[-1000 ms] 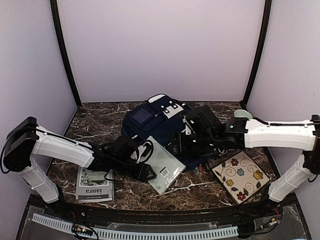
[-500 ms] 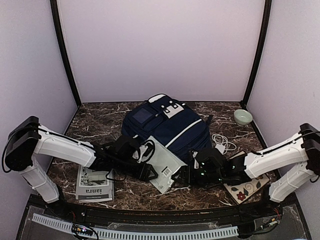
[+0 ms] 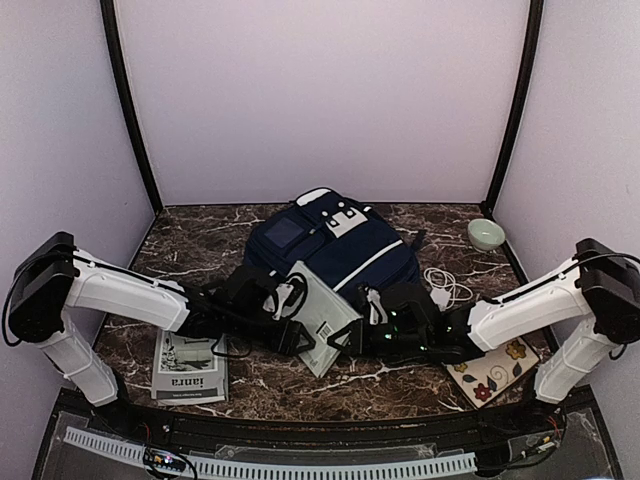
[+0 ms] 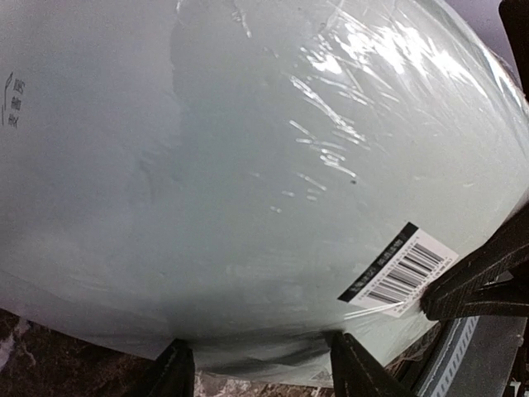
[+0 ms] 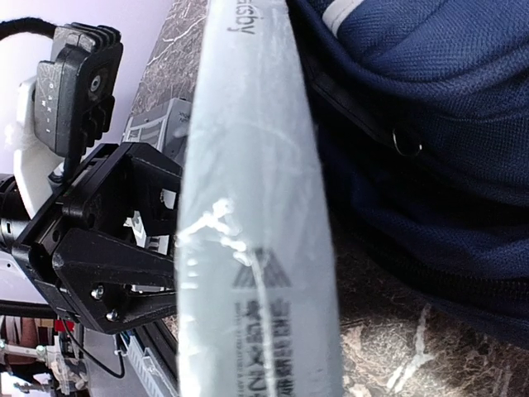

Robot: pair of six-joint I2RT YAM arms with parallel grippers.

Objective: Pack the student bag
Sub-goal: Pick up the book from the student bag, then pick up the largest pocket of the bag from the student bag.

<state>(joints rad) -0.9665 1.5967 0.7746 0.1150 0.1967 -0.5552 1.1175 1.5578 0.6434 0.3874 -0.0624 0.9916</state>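
Top cam's fixed high behind my rig, looking down across the whole marble table (image 3: 200, 240). Left wrist cam stares flat-on at the shrink-wrapped book (image 4: 248, 165), right up close. Right wrist cam catches that same book edge-on, also close, with the student bag (image 5: 438, 116) beside it.

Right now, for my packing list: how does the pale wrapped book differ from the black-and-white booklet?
The pale wrapped book is almost plain under glossy film; the black-and-white booklet has a printed cover. The book tilts up beside the student bag; the booklet lies flat. Both are rectangular and outside the bag.
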